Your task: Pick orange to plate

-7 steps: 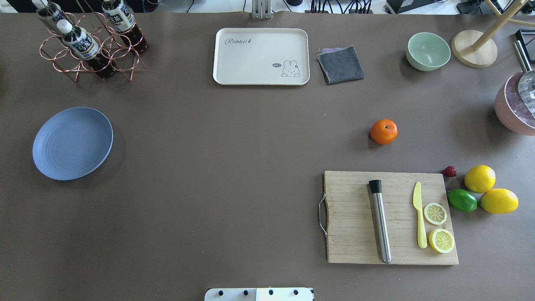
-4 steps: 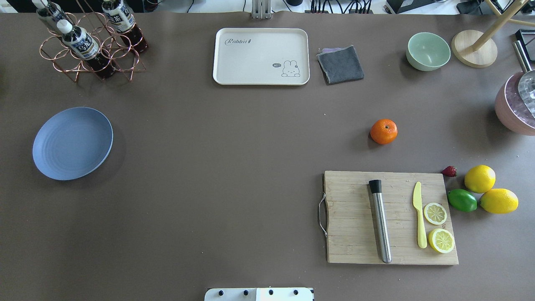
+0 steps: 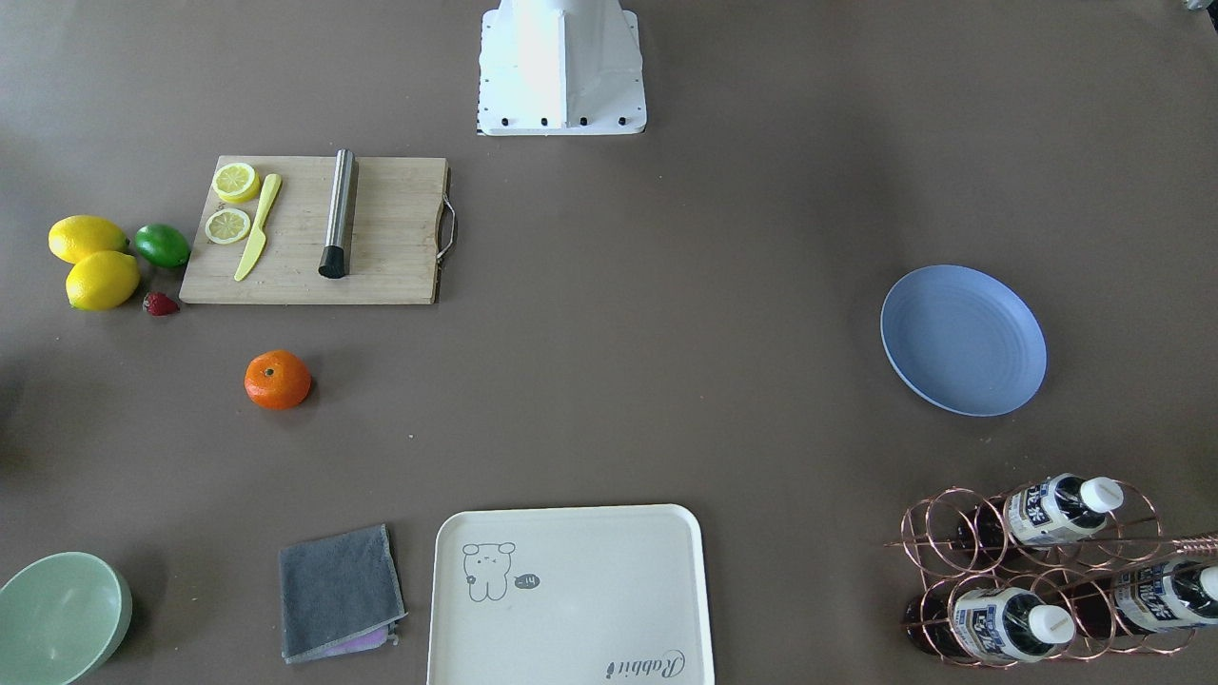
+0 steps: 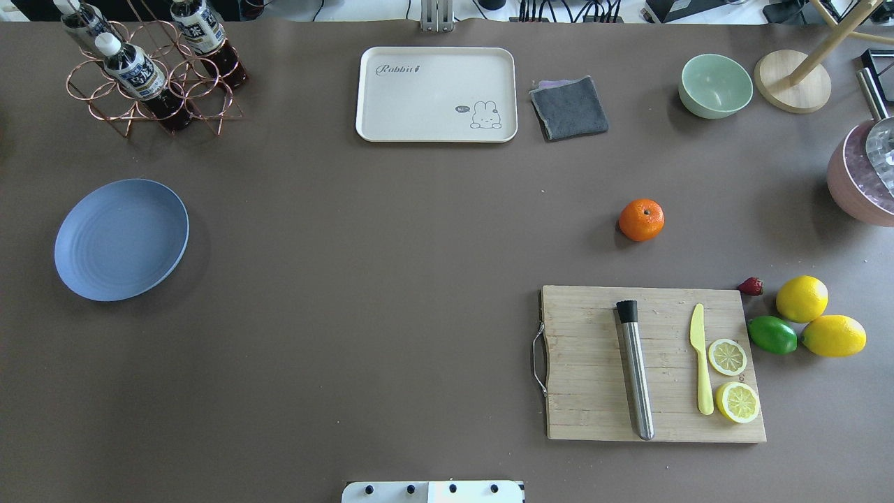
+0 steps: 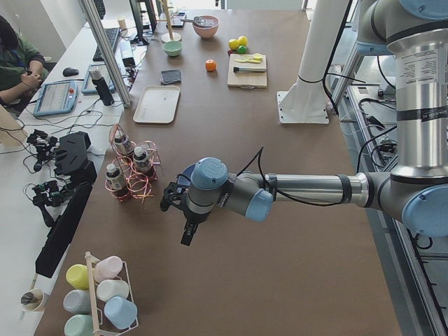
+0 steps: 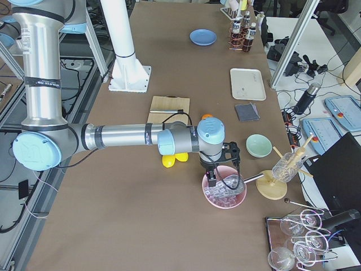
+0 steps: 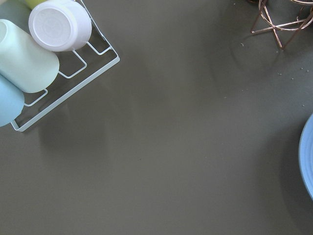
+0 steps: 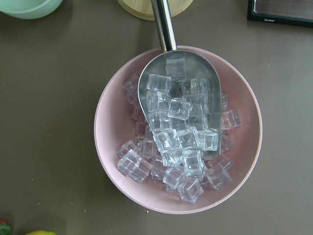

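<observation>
The orange (image 4: 641,219) (image 3: 277,380) sits alone on the brown table, just beyond the cutting board on the right half. The blue plate (image 4: 121,239) (image 3: 962,340) lies empty far over on the left half, and its rim (image 7: 309,161) shows at the left wrist view's right edge. Neither gripper appears in the overhead or front view. My left gripper (image 5: 186,236) hangs near the plate at the table's left end. My right gripper (image 6: 213,178) hovers over the pink ice bowl, well away from the orange. Whether either is open or shut I cannot tell.
A wooden cutting board (image 4: 587,412) carries a steel muddler, a yellow knife and lemon slices. Two lemons (image 4: 802,298), a lime (image 4: 772,334) and a strawberry lie beside it. A cream tray (image 4: 436,94), grey cloth (image 4: 569,107), mint bowl (image 4: 714,85), bottle rack (image 4: 150,73) and pink ice bowl (image 8: 110,132) ring the far edge.
</observation>
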{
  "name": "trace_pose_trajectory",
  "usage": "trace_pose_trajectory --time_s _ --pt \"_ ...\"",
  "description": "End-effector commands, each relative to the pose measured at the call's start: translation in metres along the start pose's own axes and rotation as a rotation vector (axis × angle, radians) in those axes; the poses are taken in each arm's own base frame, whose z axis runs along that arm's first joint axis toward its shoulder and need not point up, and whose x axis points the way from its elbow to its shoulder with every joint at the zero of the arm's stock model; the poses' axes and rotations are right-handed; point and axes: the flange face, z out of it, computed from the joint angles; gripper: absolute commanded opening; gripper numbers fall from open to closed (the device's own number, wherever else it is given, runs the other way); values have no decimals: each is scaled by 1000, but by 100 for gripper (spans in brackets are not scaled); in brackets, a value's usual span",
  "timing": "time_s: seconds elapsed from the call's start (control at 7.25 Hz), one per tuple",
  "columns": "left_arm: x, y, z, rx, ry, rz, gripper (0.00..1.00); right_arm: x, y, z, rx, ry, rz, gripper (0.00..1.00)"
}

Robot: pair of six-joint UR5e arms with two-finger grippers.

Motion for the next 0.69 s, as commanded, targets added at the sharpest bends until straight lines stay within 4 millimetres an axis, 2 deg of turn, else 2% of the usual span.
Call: trace_pose_trajectory --time_s 0.0,0.55 --pt "0 -1 0 1 -1 1 98 1 0 1 -2 1 2 100" --pt "4 -17 -3 12 4 10 98 0 -1 0 0 0 0 100"
